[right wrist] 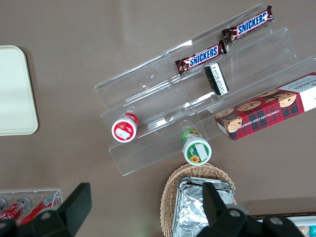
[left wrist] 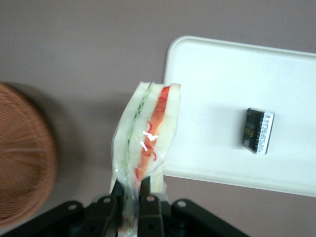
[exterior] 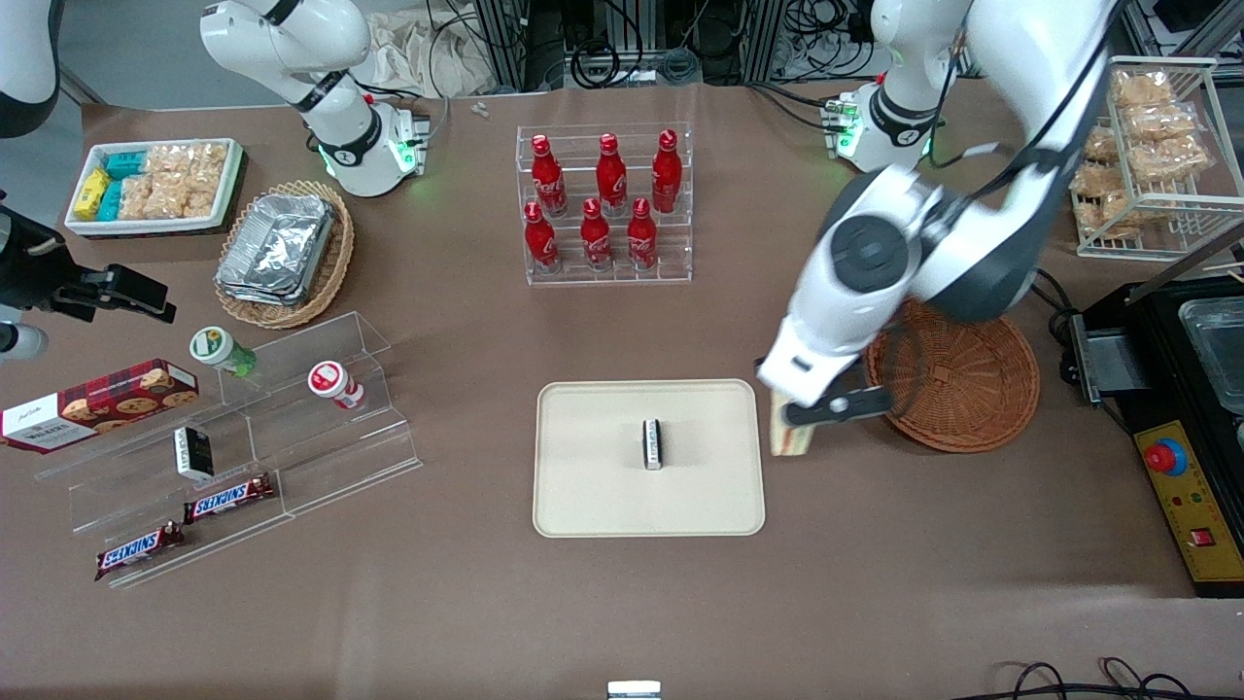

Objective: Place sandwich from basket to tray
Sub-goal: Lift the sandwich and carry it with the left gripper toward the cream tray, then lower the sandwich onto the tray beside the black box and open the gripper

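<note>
We see the left arm's jaws (exterior: 814, 412) clamped on the sandwich (exterior: 789, 429), the wrapped wedge held upright in the air between the basket (exterior: 957, 382) and the tray (exterior: 648, 457). In the front view the sandwich hangs just past the tray's 3 o'clock edge, with the round reddish-brown basket nearby at its 3 o'clock, sitting on the brown counter (exterior: 622, 603) toward the working arm's end.

The wrist view brings us closer: the black fingers (left wrist: 150, 207) pinch the base of the wedge (left wrist: 147, 136), and its green, orange and red filling layers show under clear wrap. Its tip reaches over the rim of the cream tray (left wrist: 197, 64), while the woven basket (left wrist: 24, 163) sits apart from it.

One small dark packet (exterior: 653, 443) — white-ended, too small for us to read — lies near the middle of the tray. At the tray's 12 o'clock stands a clear rack of red bottles (exterior: 604, 199). Toward the parked arm's end, a clear stepped stand (exterior: 243, 437) carries Snickers bars (exterior: 228, 499) and a cookie box (exterior: 97, 403).
</note>
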